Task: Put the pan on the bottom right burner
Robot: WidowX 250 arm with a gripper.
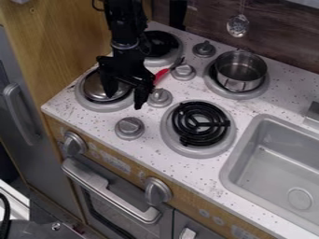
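Note:
The black gripper point(125, 101) hangs over the bottom left burner point(105, 106), its two fingers spread apart and pointing down. A shiny metal dish point(95, 87) sits on that burner, partly behind the fingers; whether it is a pan or a lid I cannot tell. At the top right burner point(259, 90) stands an open silver pot or pan point(240, 71), upright. The bottom right burner point(199, 123) has a bare black coil, to the right of the gripper.
Beside the gripper lies a red-handled utensil point(161, 75). Grey knobs point(129, 127) stand between the burners. The top left burner point(163, 59) is behind the arm. A grey sink point(280, 163) is at the right, and a ladle point(237, 25) hangs at the back wall.

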